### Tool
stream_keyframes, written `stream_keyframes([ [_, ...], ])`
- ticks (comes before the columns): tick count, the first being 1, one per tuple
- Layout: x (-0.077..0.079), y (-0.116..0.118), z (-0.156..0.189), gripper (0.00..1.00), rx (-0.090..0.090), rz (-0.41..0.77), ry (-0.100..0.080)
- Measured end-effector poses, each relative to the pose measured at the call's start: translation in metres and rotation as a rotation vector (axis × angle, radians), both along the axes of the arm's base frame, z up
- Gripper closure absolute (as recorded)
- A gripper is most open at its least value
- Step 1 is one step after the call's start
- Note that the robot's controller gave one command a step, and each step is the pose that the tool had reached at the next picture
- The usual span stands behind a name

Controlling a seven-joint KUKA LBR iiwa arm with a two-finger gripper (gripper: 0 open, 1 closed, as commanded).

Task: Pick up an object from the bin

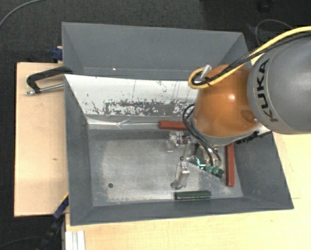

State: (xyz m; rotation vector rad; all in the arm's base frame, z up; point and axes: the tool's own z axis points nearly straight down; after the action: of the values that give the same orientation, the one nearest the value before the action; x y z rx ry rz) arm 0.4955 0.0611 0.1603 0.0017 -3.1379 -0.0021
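Metal gripper [182, 175] low over scuffed grey bin [129, 165], open or closed unclear; flat dark bar [193, 195] just beside

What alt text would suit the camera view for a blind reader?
A robot arm with an orange cover reaches from the right into a grey metal bin, its tool low near the front wall. A dark flat bar lies near the tool, with one reddish-brown stick by the right wall and another by the back wall.
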Motion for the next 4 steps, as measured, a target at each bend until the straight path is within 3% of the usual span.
stream_keyframes([
  [1, 0.012, -0.101, -0.089, 0.00, -0.001, 0.044, -0.007],
  [2, 0.030, -0.147, -0.059, 0.00, -0.001, -0.081, -0.010],
  [3, 0.028, -0.136, -0.060, 0.00, 0.000, -0.137, -0.006],
  [4, 0.017, -0.137, -0.090, 0.00, 0.000, -0.211, -0.004],
])
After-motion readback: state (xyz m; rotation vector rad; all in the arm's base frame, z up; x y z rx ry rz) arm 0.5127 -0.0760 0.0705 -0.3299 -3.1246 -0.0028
